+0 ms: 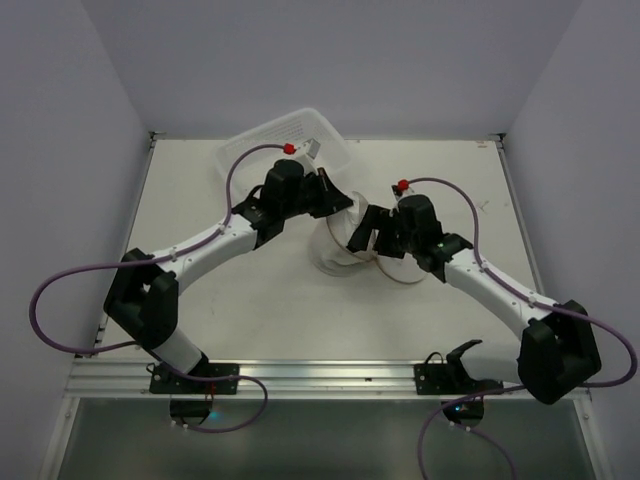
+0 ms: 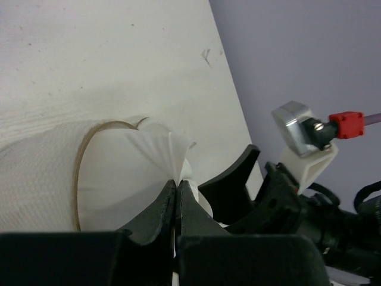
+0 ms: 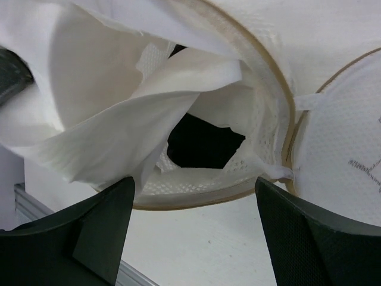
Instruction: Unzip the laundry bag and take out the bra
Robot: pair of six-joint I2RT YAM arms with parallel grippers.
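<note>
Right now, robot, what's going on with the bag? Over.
Left pincer shut on laundry bag mesh. Right pincer open at the mouth. Bra inside, showing. Loose flap partly covers opening.

The left arm (image 1: 200, 245) and the right arm (image 1: 490, 285) are made of long white tubes with chunky black joints. Each one has a black foot (image 1: 195, 378) bolted onto the metal rail (image 1: 320, 372). Far from the rail, a thin purple cable (image 1: 70, 275) on each arm ends in a small red plug (image 1: 289, 148). The left gripper (image 2: 177, 186) has smooth, black, curved fingers (image 2: 158, 211). The right gripper (image 3: 195, 186) has black fingers with tiny dots on them.
</note>
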